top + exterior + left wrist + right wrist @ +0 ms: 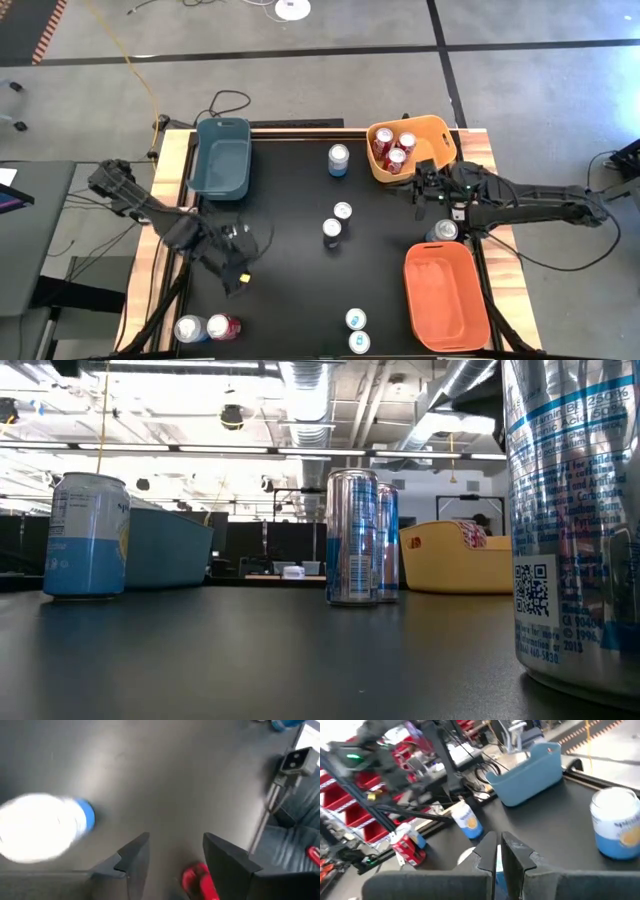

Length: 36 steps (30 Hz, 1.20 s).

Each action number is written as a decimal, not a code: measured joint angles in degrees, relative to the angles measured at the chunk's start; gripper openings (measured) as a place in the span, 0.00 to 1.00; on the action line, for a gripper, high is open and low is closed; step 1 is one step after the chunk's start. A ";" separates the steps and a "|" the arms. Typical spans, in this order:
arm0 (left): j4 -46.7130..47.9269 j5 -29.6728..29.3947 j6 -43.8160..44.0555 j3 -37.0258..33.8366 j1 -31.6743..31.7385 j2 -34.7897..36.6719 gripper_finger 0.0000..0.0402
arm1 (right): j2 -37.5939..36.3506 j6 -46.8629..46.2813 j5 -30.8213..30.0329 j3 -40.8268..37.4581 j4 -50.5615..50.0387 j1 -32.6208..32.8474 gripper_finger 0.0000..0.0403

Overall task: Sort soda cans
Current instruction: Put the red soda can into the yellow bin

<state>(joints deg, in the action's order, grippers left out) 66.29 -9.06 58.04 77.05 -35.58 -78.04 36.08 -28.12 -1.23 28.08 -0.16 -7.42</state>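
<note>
Left hand point(236, 270) hangs over the near-left part of the worktop point(290, 290), fingers apart and empty. Nearest targets: red can point(225, 327) and silver can point(189, 329), upright, touching each other at the near-left corner, just nearer the worktop's near edge than the hand. My read: left arm takes these. Right hand point(428, 187) waits beside the yellow bin point(440, 135), fingers together, nothing held. Other cans stand mid-worktop.
</note>
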 joint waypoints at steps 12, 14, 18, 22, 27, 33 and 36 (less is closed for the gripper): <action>5.57 10.11 19.22 3.72 -12.96 -11.64 0.60 | 0.46 -1.95 -8.40 -0.35 -2.85 4.20 0.11; 6.79 10.98 20.34 3.74 -13.84 -12.35 0.67 | 0.44 -1.50 -9.43 -0.35 -2.35 4.93 0.11; 7.44 12.23 22.18 3.74 -14.31 -12.68 0.80 | 0.26 0.15 -10.59 -0.35 0.21 5.07 0.11; 6.10 13.05 22.26 3.74 -14.62 -12.64 0.90 | 0.24 2.59 -10.98 -0.35 2.69 5.03 0.11; 0.65 15.36 21.01 3.74 -14.74 -12.64 0.97 | 0.26 4.34 -10.98 -0.35 3.09 4.98 0.11; -3.62 15.69 20.13 3.76 -15.22 -12.61 1.00 | 0.24 4.61 -10.98 -0.35 3.16 4.98 0.11; -2.07 15.26 21.19 3.76 -15.73 -12.61 1.00 | 0.24 4.61 -10.96 -0.35 2.99 4.98 0.11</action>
<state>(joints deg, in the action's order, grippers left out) 64.22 6.20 79.23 80.82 -51.31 -90.65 36.32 -23.51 -12.19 27.73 2.83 -2.44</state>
